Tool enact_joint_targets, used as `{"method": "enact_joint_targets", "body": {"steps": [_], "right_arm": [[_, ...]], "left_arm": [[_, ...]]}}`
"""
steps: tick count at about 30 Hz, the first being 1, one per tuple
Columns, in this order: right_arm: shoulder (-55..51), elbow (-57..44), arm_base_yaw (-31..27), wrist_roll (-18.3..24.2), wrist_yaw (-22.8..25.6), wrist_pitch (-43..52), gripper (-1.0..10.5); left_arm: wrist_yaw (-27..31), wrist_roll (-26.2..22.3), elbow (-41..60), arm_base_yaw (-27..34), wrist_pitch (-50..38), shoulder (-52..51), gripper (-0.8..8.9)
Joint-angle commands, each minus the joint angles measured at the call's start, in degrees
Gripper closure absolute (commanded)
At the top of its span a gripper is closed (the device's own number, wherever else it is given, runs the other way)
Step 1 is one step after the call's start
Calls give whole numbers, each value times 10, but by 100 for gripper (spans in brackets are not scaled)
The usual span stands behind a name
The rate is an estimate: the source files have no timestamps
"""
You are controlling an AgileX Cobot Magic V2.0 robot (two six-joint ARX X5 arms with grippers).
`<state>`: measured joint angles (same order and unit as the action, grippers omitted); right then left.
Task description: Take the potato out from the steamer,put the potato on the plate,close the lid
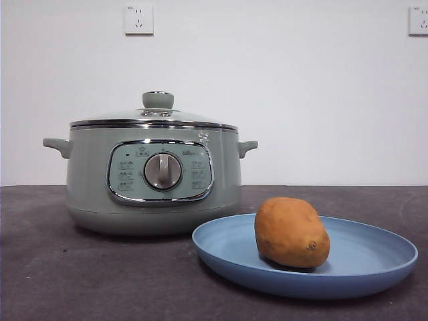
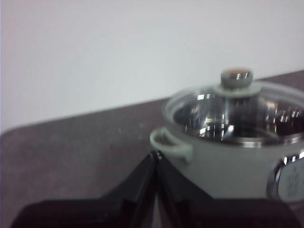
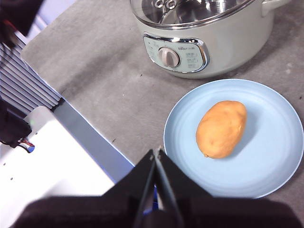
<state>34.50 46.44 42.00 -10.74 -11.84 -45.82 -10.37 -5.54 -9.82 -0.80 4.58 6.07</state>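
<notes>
- The potato [image 1: 291, 232] is being held by the plate [image 1: 374, 274], at the lower right of the front view. It is lying on its side, a bit left of the plate's middle.
- The steamer [image 1: 154, 180] is being seen at the left middle of the front view, just behind the plate's left edge. It cannot be told whether the two are touching.
- The lid [image 1: 155, 119] is being carried by the steamer's rim, with its knob on top. It is looking flat and shut.
- So all three jobs are being judged as done: potato out, potato on plate, lid closed. Nothing is being seen as left to do.
- The left gripper [image 2: 156, 154] is being kept up off the table, close to the steamer's side handle [image 2: 172, 145] in the left wrist view. Its jaws are being pressed together and nothing is being pinched.
- The right gripper [image 3: 156, 153] is being kept high above the table, near the plate's edge in the right wrist view. Its jaws are being pressed together too, with nothing between them.
- Neither arm is being shown in the front view.
- Two wall sockets [image 1: 139, 19] are being seen at the top corners of the front view. A white box [image 3: 52, 161] is being seen at the lower left of the right wrist view.
- Nothing is being seen in the way on the dark table [image 1: 100, 281].
</notes>
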Motion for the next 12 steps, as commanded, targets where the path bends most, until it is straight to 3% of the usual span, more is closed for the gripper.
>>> {"method": "enact_joint_targets", "body": {"steps": [1,12], "right_arm": [[0,3,0,-3,2,3,946],[0,3,0,-3,2,3,946]], "left_arm": [[14,27,36,2,-7,-22,817],[44,52,97,2,16,-60,817]]}}
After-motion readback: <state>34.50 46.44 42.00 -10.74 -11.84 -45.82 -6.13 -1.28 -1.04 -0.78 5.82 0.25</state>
